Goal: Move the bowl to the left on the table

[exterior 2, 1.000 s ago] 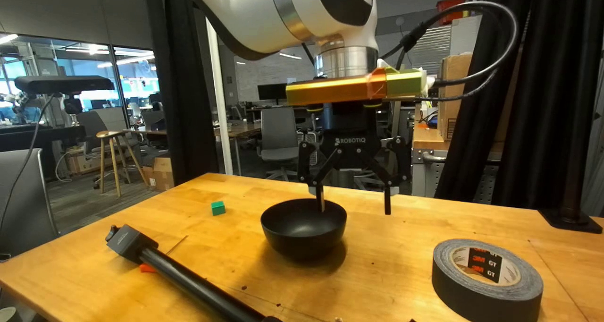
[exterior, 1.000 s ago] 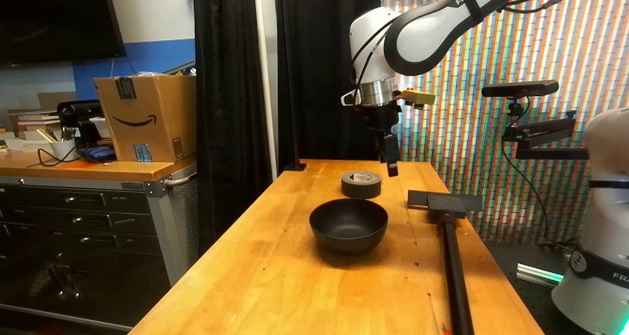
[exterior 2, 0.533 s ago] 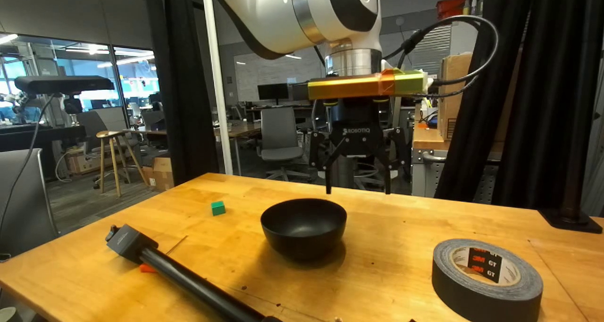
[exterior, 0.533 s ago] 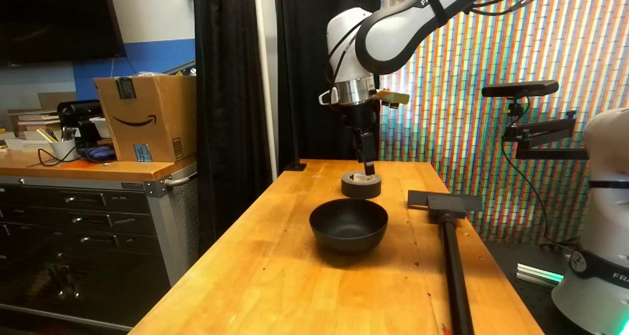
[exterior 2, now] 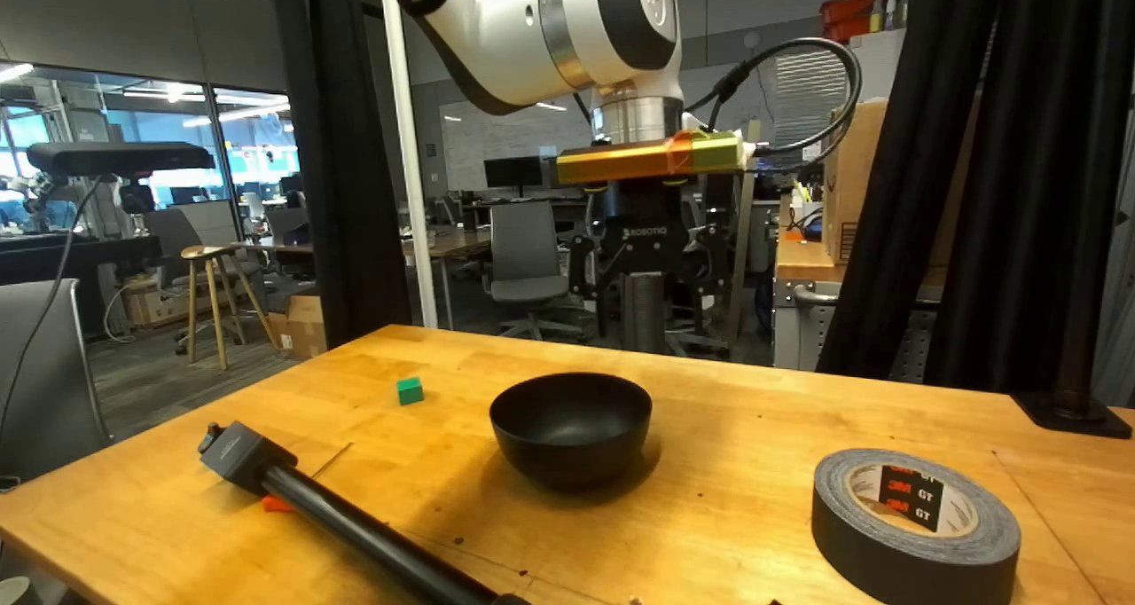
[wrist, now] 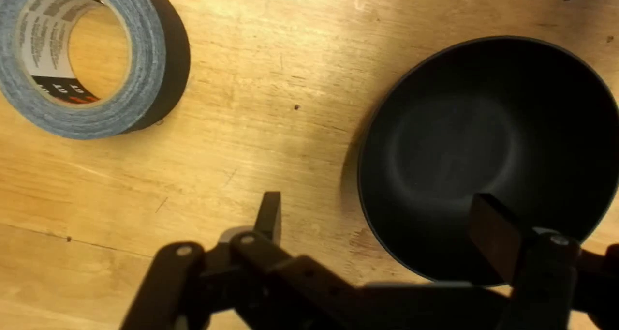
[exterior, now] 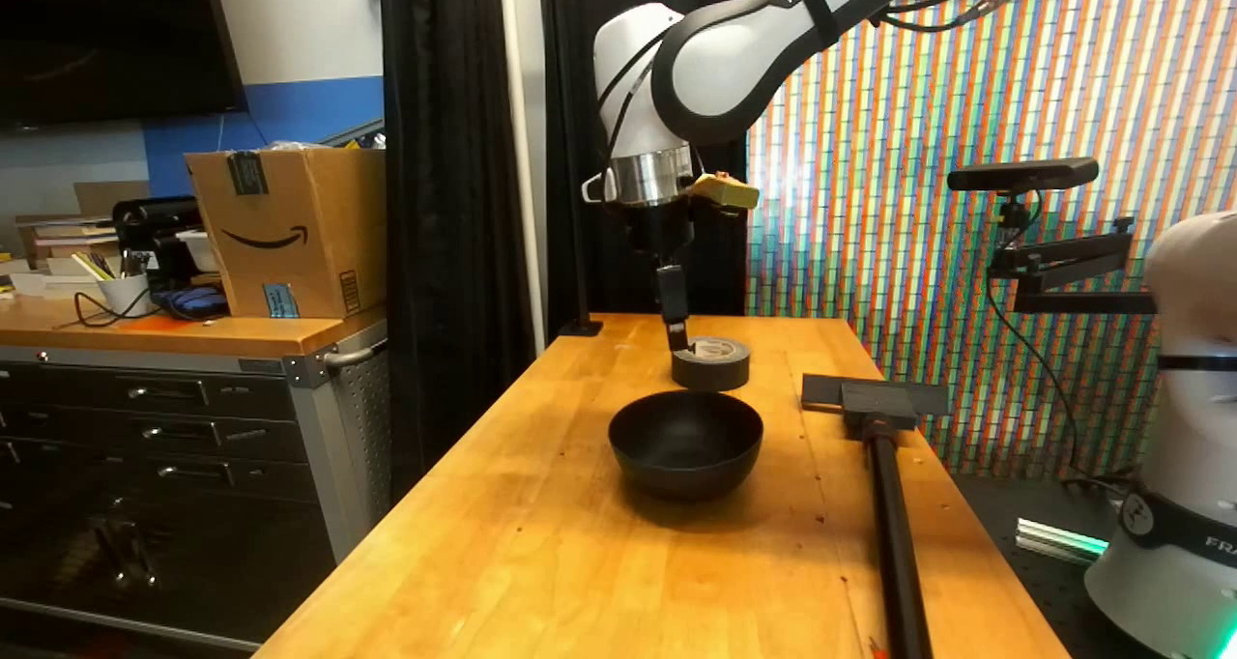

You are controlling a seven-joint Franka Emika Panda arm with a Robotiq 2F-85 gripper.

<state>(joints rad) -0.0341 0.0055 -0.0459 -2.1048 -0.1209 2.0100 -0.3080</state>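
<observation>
Black gripper (wrist: 377,199) is just hanging in the air, fingers (wrist: 270,211) spread wide, with one of them overlapping the bowl (wrist: 449,151) in the wrist view. Bowl's sitting upright on the table (exterior 2: 754,516), clear of both tips. Some tape (exterior 2: 918,562) is lying flat near it, a black pole (exterior 2: 377,536) is lying there too, and in an exterior view a little green cube (exterior 2: 410,391) is sitting left of the bowl.

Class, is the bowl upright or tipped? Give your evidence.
Upright: in both exterior views the bowl sits on the table, opening facing up; the wrist view looks down into it.
</observation>
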